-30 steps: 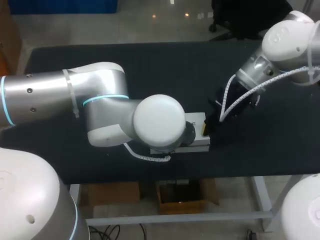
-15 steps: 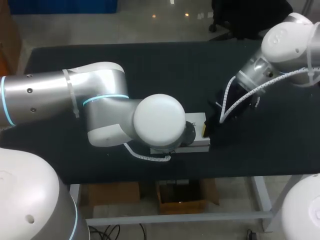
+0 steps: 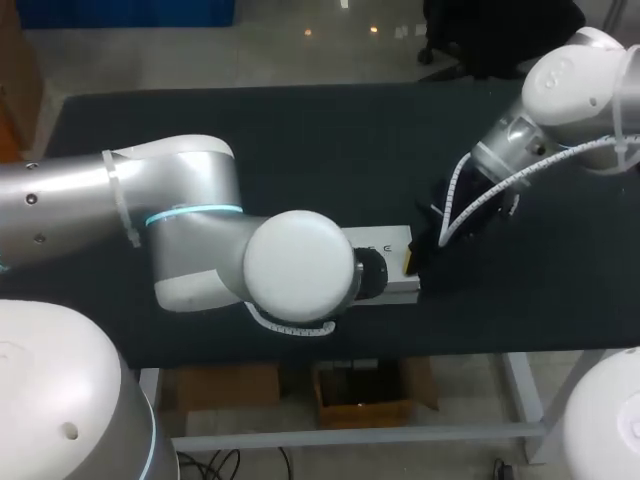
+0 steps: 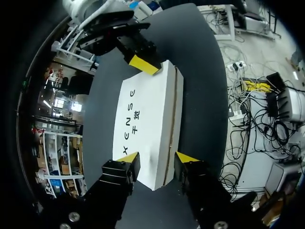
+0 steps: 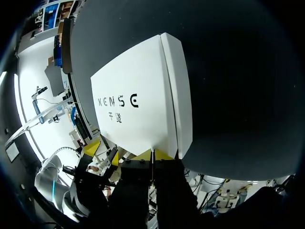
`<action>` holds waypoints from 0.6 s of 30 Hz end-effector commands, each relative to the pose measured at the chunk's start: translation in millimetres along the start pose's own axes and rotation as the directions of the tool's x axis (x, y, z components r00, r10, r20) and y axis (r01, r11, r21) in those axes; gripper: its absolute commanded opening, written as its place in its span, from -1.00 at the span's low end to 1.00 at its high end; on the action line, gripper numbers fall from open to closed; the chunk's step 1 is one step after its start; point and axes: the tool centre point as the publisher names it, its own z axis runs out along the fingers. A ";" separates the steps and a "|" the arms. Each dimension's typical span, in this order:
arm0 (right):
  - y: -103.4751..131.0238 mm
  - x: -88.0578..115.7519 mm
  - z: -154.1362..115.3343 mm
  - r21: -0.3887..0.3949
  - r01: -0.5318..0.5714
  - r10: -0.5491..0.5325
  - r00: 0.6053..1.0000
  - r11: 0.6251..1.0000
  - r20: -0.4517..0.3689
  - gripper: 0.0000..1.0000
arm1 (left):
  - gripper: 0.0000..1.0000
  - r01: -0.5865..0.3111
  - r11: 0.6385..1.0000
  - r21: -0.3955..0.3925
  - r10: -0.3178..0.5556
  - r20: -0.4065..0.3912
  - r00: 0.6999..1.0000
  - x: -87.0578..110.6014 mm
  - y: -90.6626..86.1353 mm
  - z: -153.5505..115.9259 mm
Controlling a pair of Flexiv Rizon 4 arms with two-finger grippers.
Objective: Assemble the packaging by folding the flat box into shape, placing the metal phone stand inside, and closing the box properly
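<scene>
A closed white box [image 3: 393, 240] with printed lettering lies flat near the table's front edge. In the left wrist view the near end of the box [image 4: 147, 119] sits between my left gripper's [image 4: 157, 158] open fingers, one tip over the top face and the other beside the box's side. My right gripper [image 3: 410, 258] is shut, and its yellow tips [image 4: 144, 64] press against the box's far end. In the right wrist view the box [image 5: 138, 100] lies just ahead of the shut right gripper [image 5: 152, 153]. No metal phone stand is in view. In the head view my left arm's wrist hides the left gripper.
The black table [image 3: 300, 130] carries nothing else that I can see. My left arm [image 3: 190, 230] lies low across the table's front left, and the right arm [image 3: 520, 140] comes down from the back right.
My left arm has drawn back to the left, uncovering more of the box's top, and its fingers have parted a little. The right arm and the box have stayed put.
</scene>
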 end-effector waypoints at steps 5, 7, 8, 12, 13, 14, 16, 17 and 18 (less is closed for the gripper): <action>1.7 1.4 4.1 0.002 0.003 -0.003 1.000 1.000 0.004 -1.00 | -1.00 0.073 0.990 0.123 -0.068 -0.043 0.997 -18.8 23.3 -17.7; 1.7 1.4 4.2 0.002 0.002 -0.002 1.000 1.000 0.006 -1.00 | -1.00 0.101 0.984 0.146 -0.093 -0.059 0.994 -25.3 26.4 -14.9; 1.7 1.4 4.3 0.002 0.002 -0.002 1.000 1.000 0.006 -1.00 | -1.00 0.113 0.982 0.152 -0.104 -0.069 0.992 -27.8 27.5 -13.5; 1.8 1.4 4.5 0.003 0.000 0.000 1.000 1.000 0.006 -1.00 | -1.00 0.153 0.978 0.143 -0.139 -0.099 0.985 -34.3 29.1 -4.1; 1.8 1.3 4.5 0.003 0.000 0.000 1.000 1.000 0.006 -1.00 | -1.00 0.159 0.976 0.147 -0.144 -0.109 0.984 -34.4 29.0 -1.8; 1.9 1.3 4.6 0.003 0.000 0.000 1.000 1.000 0.006 -1.00 | -1.00 0.166 0.975 0.151 -0.149 -0.119 0.982 -34.2 28.9 0.4; 2.1 1.3 4.7 0.003 0.000 0.000 1.000 1.000 0.007 -1.00 | -1.00 0.176 0.972 0.156 -0.155 -0.139 0.978 -33.8 29.5 4.4; 2.2 1.2 5.0 0.003 0.000 0.000 1.000 1.000 0.007 -1.00 | -1.00 0.180 0.971 0.160 -0.157 -0.148 0.976 -33.4 29.8 6.2; 2.5 0.9 5.4 0.004 -0.001 0.001 1.000 1.000 0.007 -1.00 | -1.00 0.183 0.970 0.158 -0.159 -0.152 0.975 -32.9 29.9 7.5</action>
